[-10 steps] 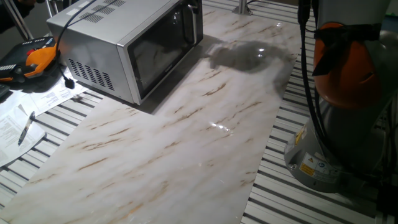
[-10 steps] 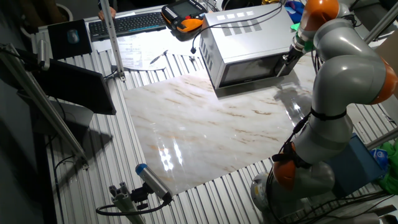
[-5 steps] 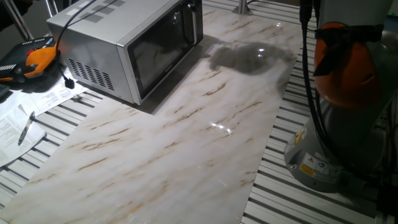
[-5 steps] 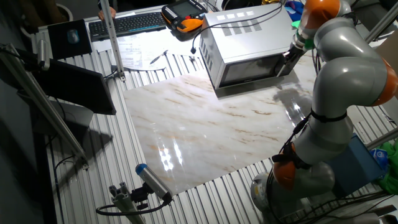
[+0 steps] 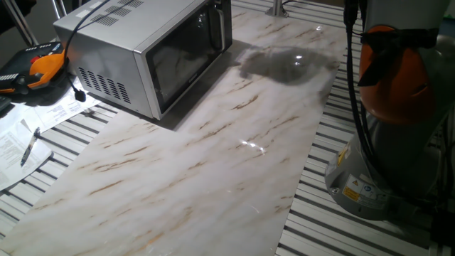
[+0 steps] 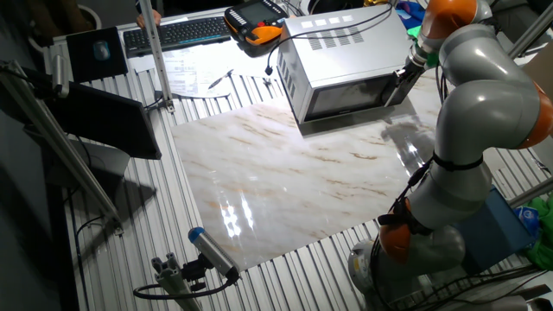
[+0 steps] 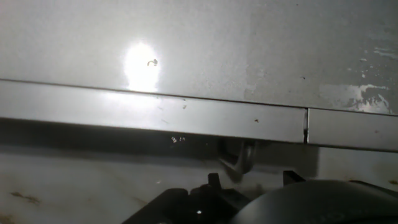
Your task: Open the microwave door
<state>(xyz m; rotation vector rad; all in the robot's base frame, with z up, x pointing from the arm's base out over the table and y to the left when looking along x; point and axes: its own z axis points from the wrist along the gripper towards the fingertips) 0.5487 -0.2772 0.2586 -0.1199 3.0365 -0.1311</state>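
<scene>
The tool (image 6: 404, 76) sits at the right front corner of the microwave (image 6: 341, 56), against the handle end of the microwave door (image 6: 350, 97). In the other fixed view it appears as a small dark shape at the end of the grey arm (image 6: 479, 95); whether its fingers are apart or together cannot be told from any view. The hand view, taken very close, shows a pale grey panel (image 7: 199, 43) with a bright reflection, a horizontal metal strip (image 7: 155, 112) with a vertical seam towards the right, and dark parts of the tool's own body along the bottom edge.

The door lies flush with the front of the microwave, its dark window (image 5: 186, 60) facing the marble-patterned slab (image 5: 213, 163) that covers the bench (image 6: 285, 259). The microwave stands at the far end of this slab from the arm's base (image 6: 406, 259). A black cord (image 6: 328, 19) runs over its top.

Beyond the microwave, on the side away from the tool, lie an orange-and-black handheld controller (image 6: 255, 19), loose papers (image 5: 28, 128), a pen (image 5: 30, 146) and a keyboard (image 6: 177, 33). A blue-tipped cylinder (image 6: 207, 250) clamped to a metal post rests at the near edge of the bench, well apart from the tool.
</scene>
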